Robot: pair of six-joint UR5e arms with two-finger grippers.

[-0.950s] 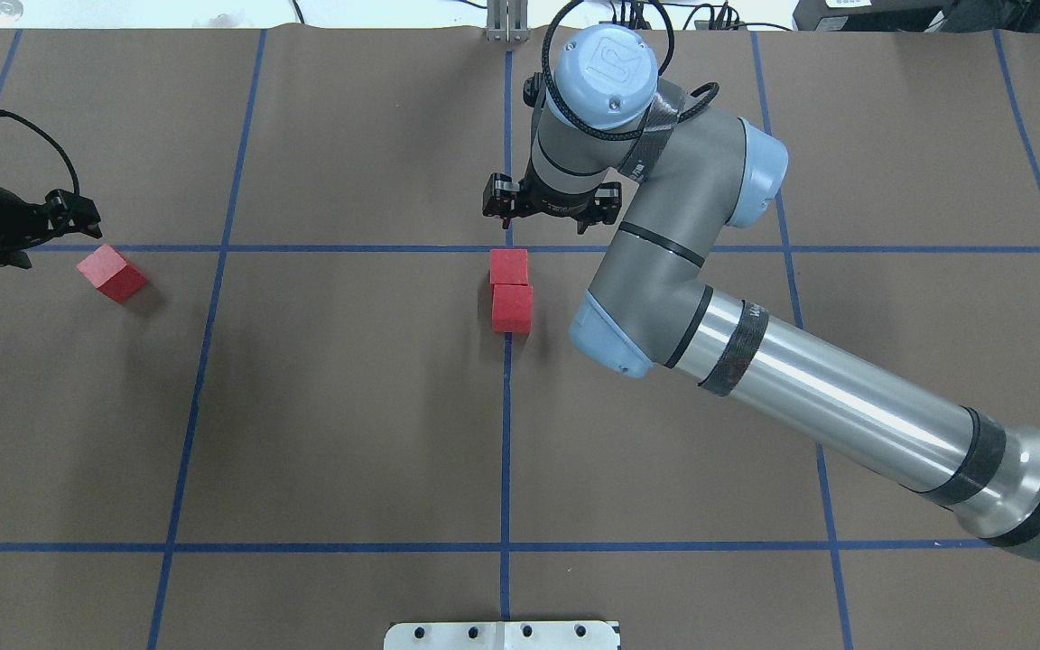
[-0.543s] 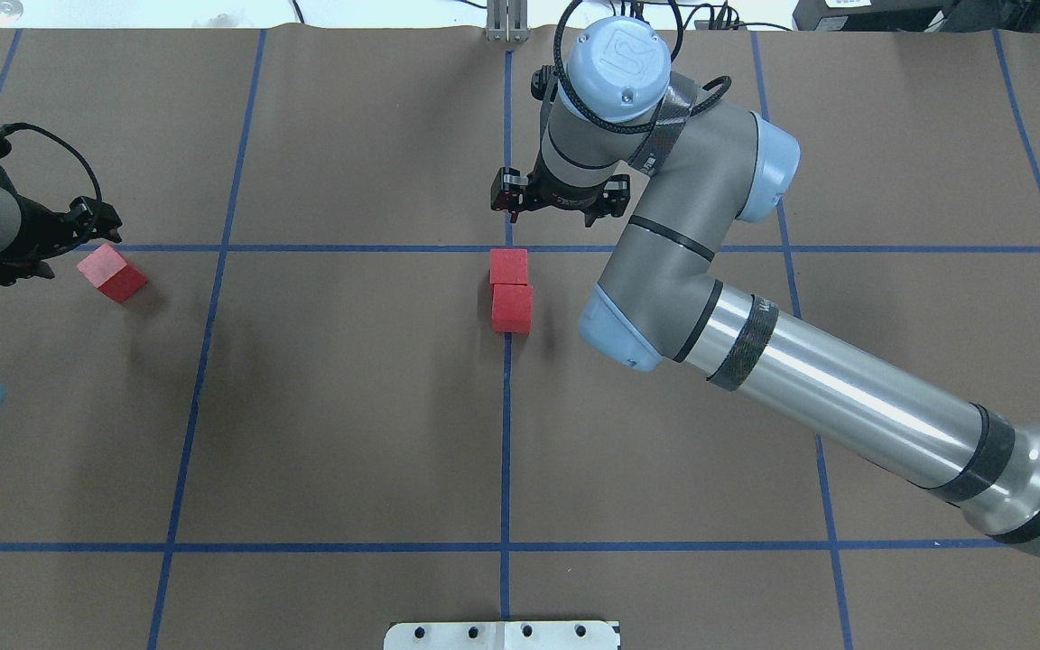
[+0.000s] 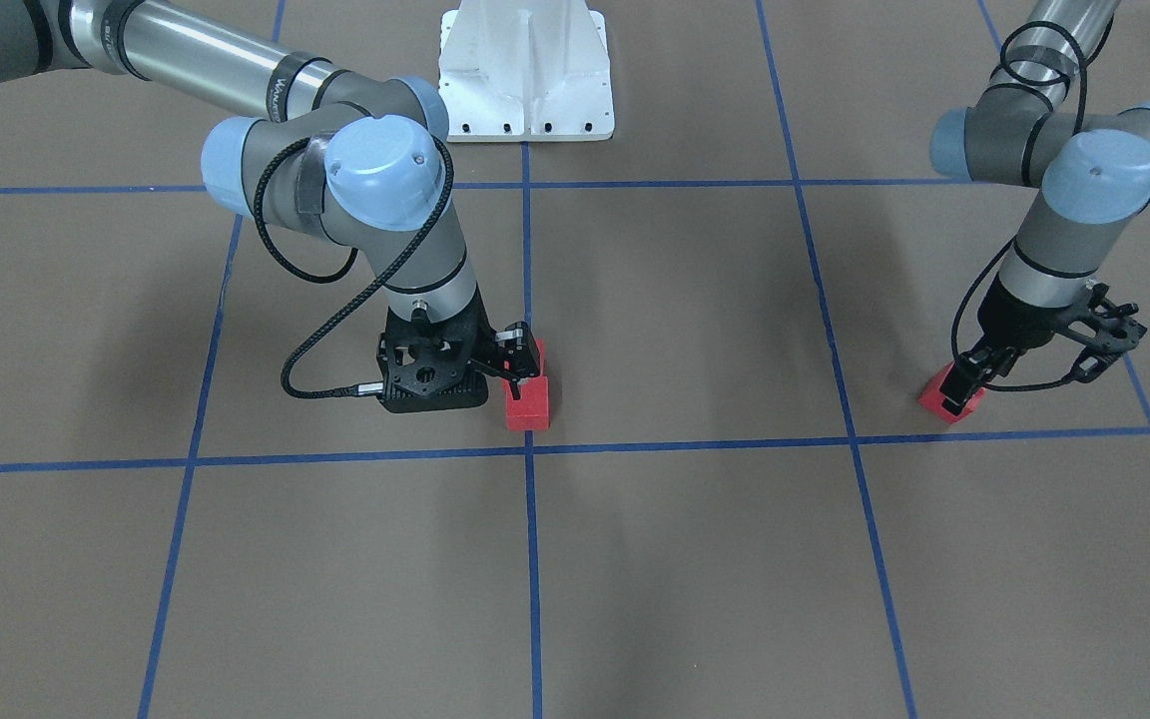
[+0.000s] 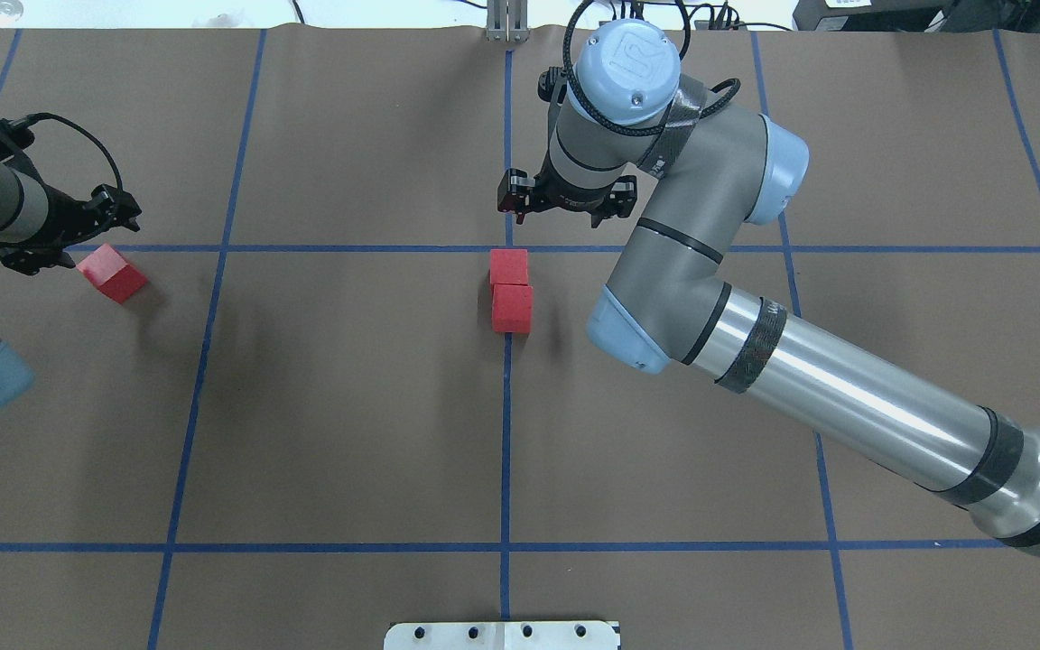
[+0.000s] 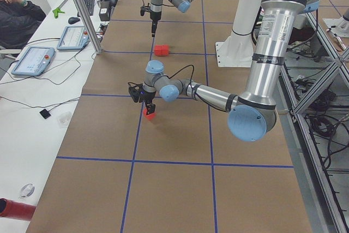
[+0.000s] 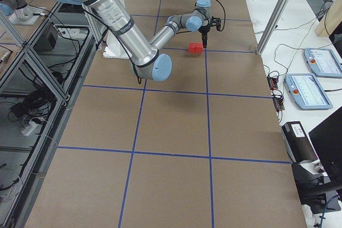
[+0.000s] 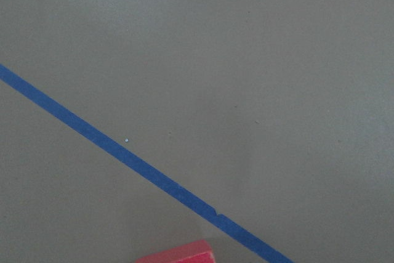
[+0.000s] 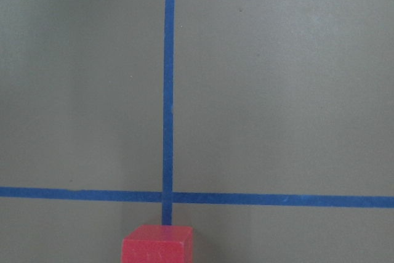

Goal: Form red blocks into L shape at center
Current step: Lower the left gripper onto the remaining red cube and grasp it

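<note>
Two red blocks [image 4: 509, 266] [image 4: 512, 308] lie touching in a short row on the middle line, just on my side of the center crossing [image 4: 507, 248]. In the front view they show as one red shape [image 3: 528, 397]. My right gripper [image 3: 513, 369] hangs open and empty just beyond them, low over the floor. The third red block [image 4: 112, 273] lies far left. My left gripper [image 3: 964, 384] is open and down over that block [image 3: 946, 404], with one finger in front of it. Each wrist view shows only a block's edge at the bottom [image 7: 175, 254] [image 8: 157, 244].
The white robot base plate [image 4: 502, 635] sits at the near edge of the brown gridded floor. A metal post [image 4: 506, 23] stands at the far edge on the middle line. Tablets [image 5: 32, 61] and an operator's desk lie beyond the floor.
My left arm has come in from the left and brought its gripper over the far-left block. My right arm has drifted slightly right and away from the two centre blocks. The blocks have not moved.
</note>
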